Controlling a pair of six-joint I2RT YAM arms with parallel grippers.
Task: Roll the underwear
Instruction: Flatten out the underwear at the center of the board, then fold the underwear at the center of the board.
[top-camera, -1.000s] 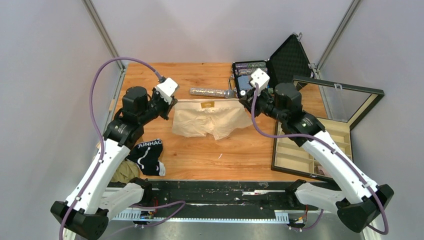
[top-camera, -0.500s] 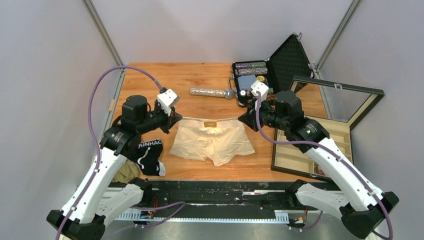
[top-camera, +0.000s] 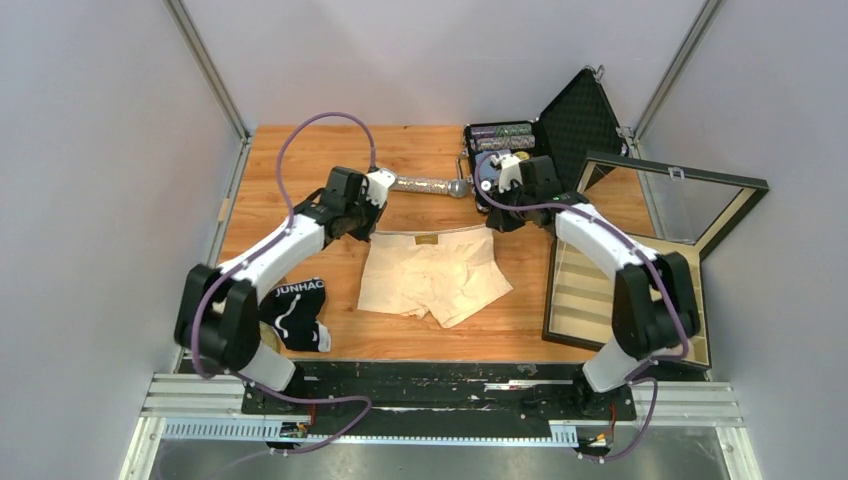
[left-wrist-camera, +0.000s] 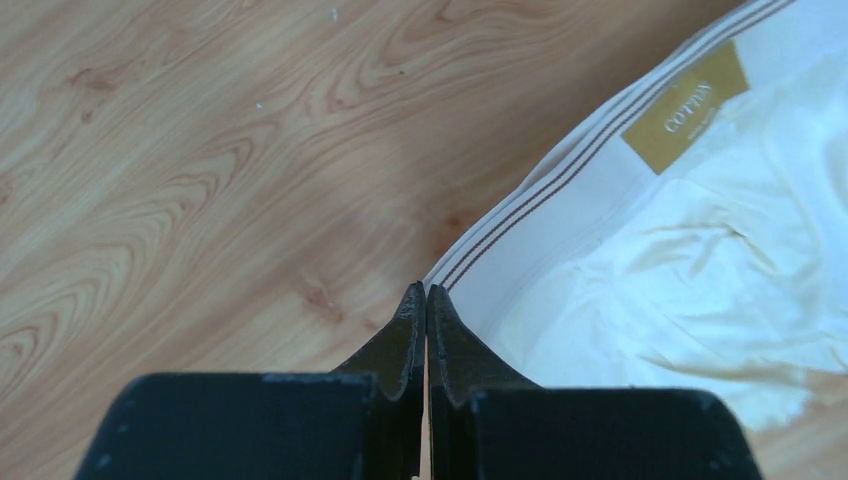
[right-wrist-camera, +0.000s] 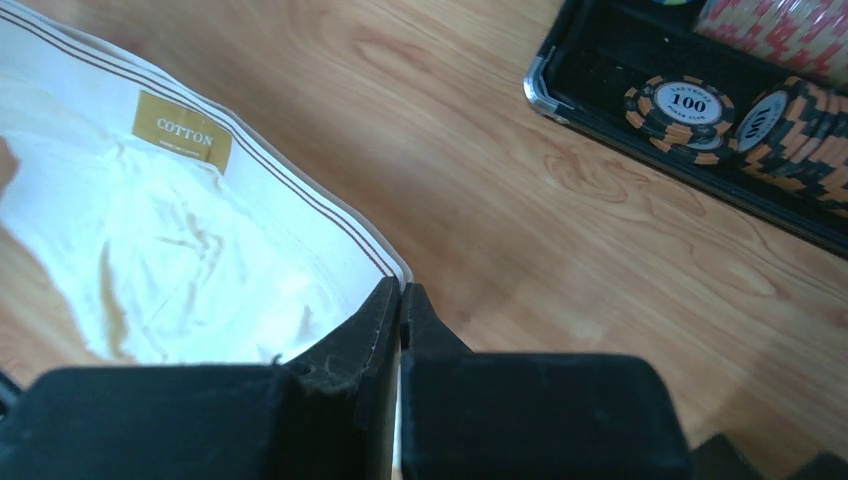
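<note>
The left gripper (left-wrist-camera: 427, 305) and right gripper (right-wrist-camera: 401, 305) each clamp a waistband corner of the cream underwear (top-camera: 430, 275); its waistband runs sideways between them.

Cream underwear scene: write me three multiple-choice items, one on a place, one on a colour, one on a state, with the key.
1. Where does the microphone lie?
A) on the cream underwear
B) beyond its waistband, apart from it
C) at the near edge

2. What colour is the waistband label?
A) gold-tan
B) red
C) blue

3. The left gripper is:
A) wide open
B) shut on the microphone
C) shut on the waistband corner

Key: B, bare wood separates them in the top view; A, the left wrist view shows it; C, its fingers meet at that corner.
</note>
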